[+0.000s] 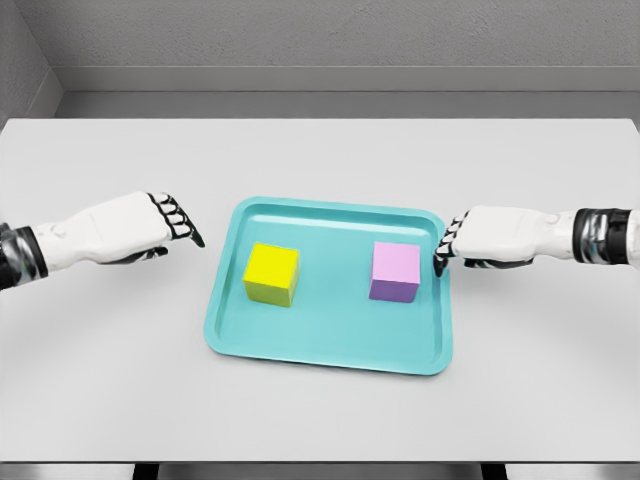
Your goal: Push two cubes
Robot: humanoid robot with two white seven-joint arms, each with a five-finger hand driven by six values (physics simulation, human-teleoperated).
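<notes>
A: Take the teal tray (325,352) as the landmark. What sits to its left?

B: The left hand (125,227), over the grey table (320,150), just short of the tray's left rim. Its arm comes in from the left edge. The fingers (180,218) are curled loosely, pointing toward the tray, and they hold nothing.

A: And inside the tray?

B: Two cubes, both resting flat on the tray floor. The yellow cube (271,274) is in the tray's left half, apart from the left rim. The pink cube (396,271) is in the right half, close to the right rim but not touching it as far as I can tell. The cubes are well apart from each other, with bare tray floor between them.

A: To the tray's right?

B: The right hand (495,236), its arm entering from the right edge. Its dark fingertips (444,247) are bent downward right at the tray's right rim, near the upper right corner. Whether they actually touch the rim I cannot tell. They grasp nothing, and they are not on the pink cube, which lies just beside them inside the rim.
</notes>
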